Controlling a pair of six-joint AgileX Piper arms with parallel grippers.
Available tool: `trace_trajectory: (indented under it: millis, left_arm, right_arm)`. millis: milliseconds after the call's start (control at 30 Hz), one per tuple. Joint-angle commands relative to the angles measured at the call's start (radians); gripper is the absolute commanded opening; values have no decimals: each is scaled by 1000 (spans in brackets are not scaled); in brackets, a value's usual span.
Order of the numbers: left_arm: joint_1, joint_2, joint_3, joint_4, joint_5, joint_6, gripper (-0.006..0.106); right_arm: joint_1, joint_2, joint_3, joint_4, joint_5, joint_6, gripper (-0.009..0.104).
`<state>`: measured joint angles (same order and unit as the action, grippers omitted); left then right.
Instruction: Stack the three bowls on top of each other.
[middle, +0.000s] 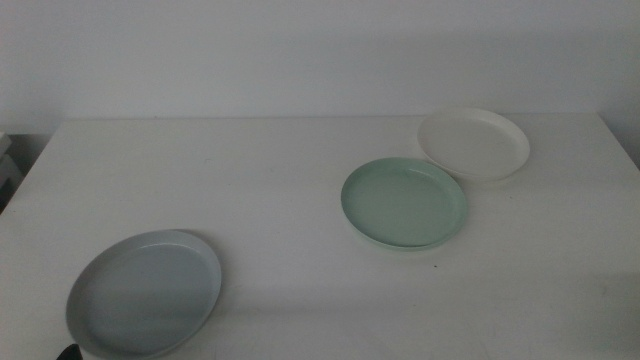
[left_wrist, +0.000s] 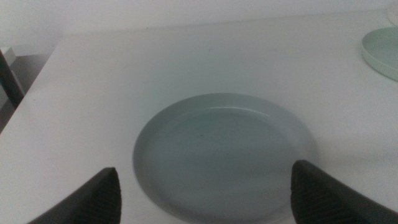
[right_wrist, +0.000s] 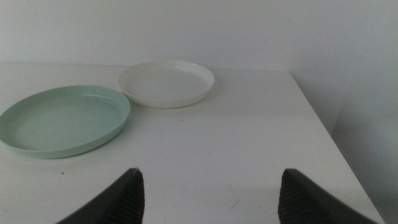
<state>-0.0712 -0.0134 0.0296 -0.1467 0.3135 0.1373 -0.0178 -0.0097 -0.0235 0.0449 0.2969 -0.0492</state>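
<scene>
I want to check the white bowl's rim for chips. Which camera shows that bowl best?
The right wrist view: the white bowl lies whole and unobstructed there, beside the mint green bowl. The middle view shows the white bowl smaller, at the table's far right. The left wrist view shows only a sliver of it.

white table (middle: 300, 190) | near-left: pale grey-blue bowl (middle: 145, 292) lying flat | right of middle: mint green bowl (middle: 404, 203) | far right: white bowl (middle: 474, 144) (its rim just beside the green one's, contact unclear)
</scene>
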Motion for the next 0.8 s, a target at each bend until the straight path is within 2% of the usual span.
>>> trace_trajectory:
  millis: [0, 233, 600, 767]
  left_arm:
    - [0, -14, -4, -4, -70, -11, 105]
    - [0, -14, -4, -4, -70, -11, 105]
    - [0, -14, -4, -4, -70, -11, 105]
    - [0, -14, -4, -4, -70, -11, 105]
  right_arm:
    - [-5, 14, -29, -5, -81, -5, 55]
    - [-5, 144, -251, -20, 126, -5, 55]
    - [-5, 579, -606, -27, 219, -3, 55]
    - [26, 819, -768, -7, 265, 79, 55]
